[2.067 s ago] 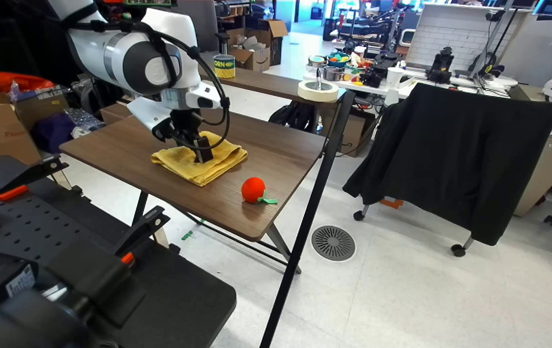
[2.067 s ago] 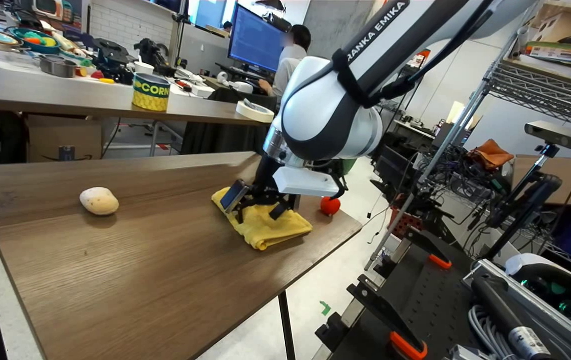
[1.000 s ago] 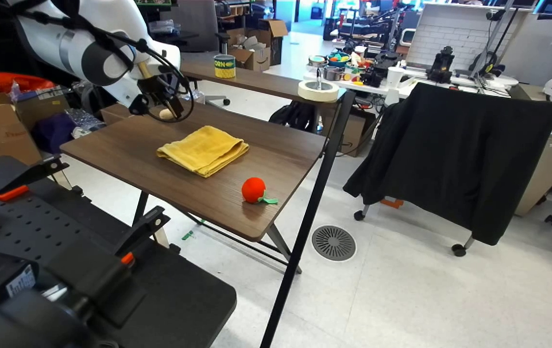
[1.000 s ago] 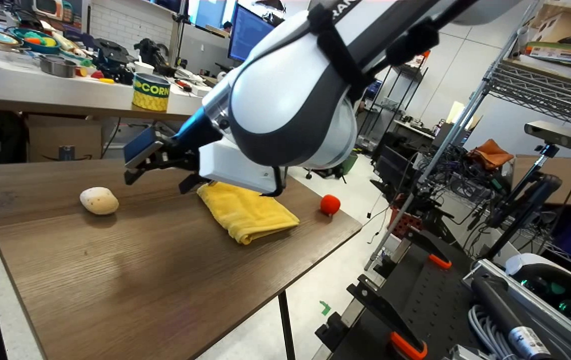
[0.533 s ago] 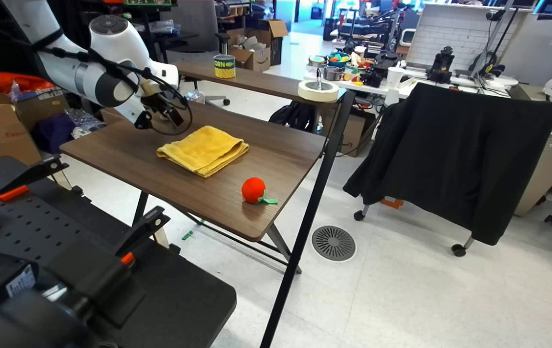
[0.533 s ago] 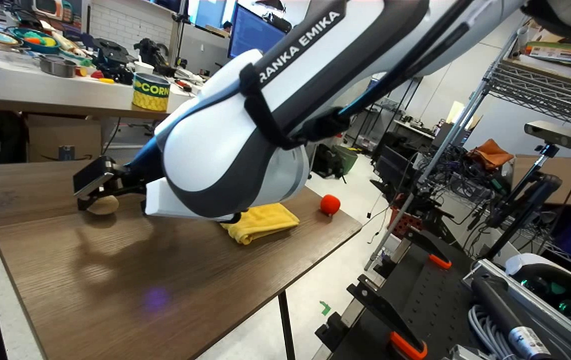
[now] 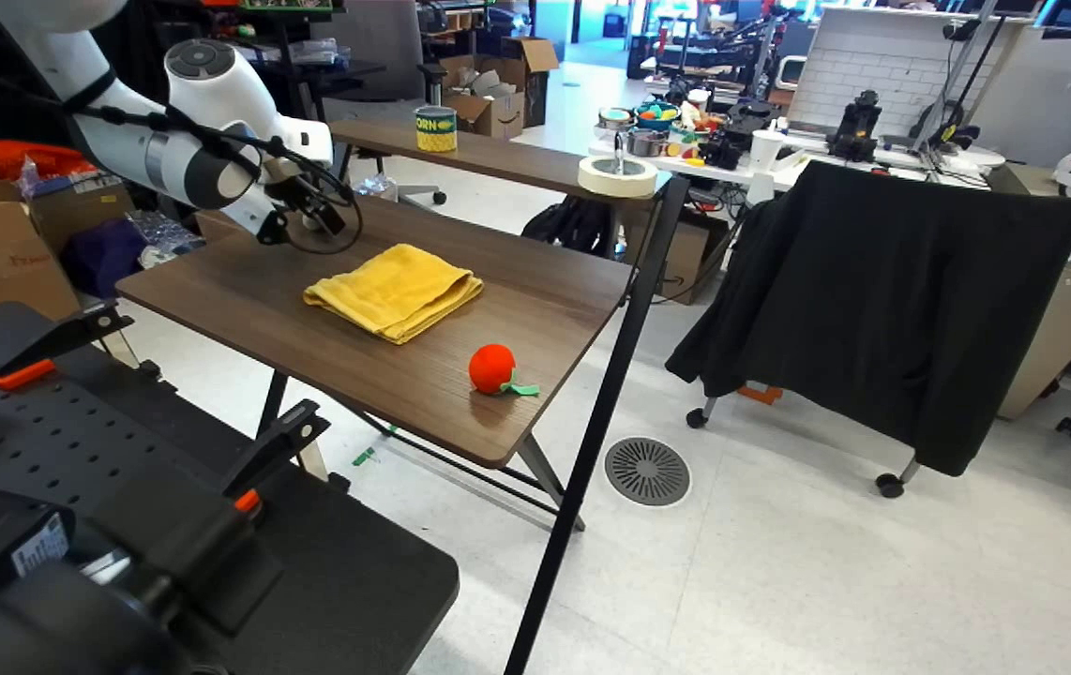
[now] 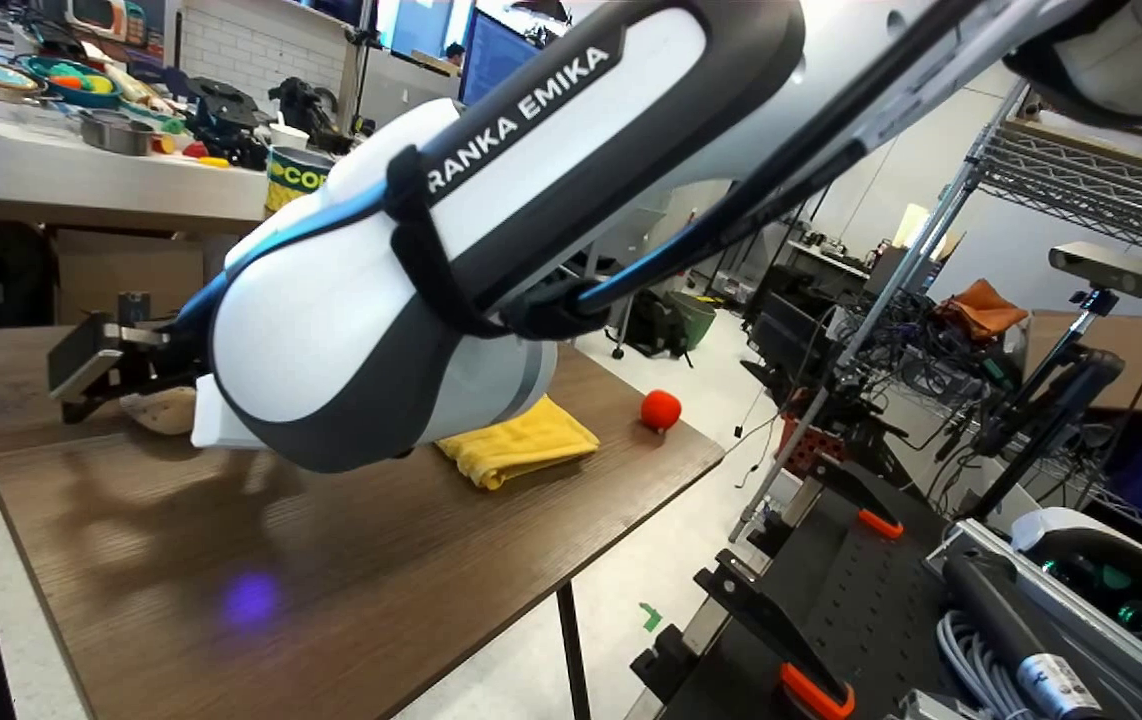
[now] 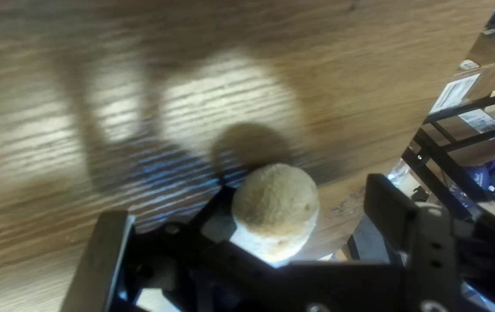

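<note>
Tan on top and white underneath, showed up close in the wrist view as a rounded, potato-like lump (image 9: 275, 208), seated between the widely parted fingers (image 9: 386, 208) of the gripper (image 9: 247, 201); saw a gap to either side of that lump, so took the fingers as held apart and clamped on nothing; could not tell of any light touch against the gripper's inner parts; in an exterior view, made out the same lump partly hidden by the gripper, seemingly resting on the brown table (image 8: 411, 570); read the step in hand as a grasp, straddling done and grip not yet made; judged an even, gentle closing to be the next need, given a lump lying nearer one finger than the other in the wrist view and, being round, likely to roll or slip sideways; advised no tilt, contact at the fattest part, and lifting only after a firm pinch. Farther along the table, noted a folded yellow cloth (image 7: 395, 291), well apart from the fingers; past that, near a corner, a red ball (image 7: 491, 367) with a green strip (image 7: 524, 389) at its base; beyond the table, on a long narrow bench (image 7: 507, 159), a corn can (image 7: 435, 129) and a roll of tape (image 7: 617, 178).
</note>
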You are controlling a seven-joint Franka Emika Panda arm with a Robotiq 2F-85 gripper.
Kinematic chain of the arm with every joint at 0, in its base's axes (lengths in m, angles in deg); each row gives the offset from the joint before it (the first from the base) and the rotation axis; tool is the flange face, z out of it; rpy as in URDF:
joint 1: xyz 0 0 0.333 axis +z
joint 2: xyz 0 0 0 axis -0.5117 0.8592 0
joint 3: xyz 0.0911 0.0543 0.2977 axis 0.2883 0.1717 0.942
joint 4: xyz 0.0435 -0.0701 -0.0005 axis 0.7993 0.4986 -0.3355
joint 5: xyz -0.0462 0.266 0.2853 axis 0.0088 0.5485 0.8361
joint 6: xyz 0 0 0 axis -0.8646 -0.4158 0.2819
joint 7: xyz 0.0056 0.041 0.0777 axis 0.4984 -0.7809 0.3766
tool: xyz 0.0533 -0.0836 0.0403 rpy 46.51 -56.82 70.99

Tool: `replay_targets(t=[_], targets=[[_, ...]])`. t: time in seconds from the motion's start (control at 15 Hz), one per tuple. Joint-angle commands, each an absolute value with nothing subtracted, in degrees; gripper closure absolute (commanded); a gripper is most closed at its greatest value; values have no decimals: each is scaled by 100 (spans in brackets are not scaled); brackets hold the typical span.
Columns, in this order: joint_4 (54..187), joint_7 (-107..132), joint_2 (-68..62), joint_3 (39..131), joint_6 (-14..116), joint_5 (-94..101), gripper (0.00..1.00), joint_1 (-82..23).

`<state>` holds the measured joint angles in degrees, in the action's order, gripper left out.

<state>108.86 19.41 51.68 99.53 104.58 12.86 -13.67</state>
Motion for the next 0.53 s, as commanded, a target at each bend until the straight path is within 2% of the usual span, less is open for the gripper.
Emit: replay_targets(t=[0.0, 0.27, 0.47], targets=[[10472, 1795, 5427, 9914, 10542, 1313, 51, -1250], [10437, 1732, 5398, 9870, 10614, 1316, 81, -1237], [10555, 1769, 5198, 9720, 10844, 1398, 99, -1281]])
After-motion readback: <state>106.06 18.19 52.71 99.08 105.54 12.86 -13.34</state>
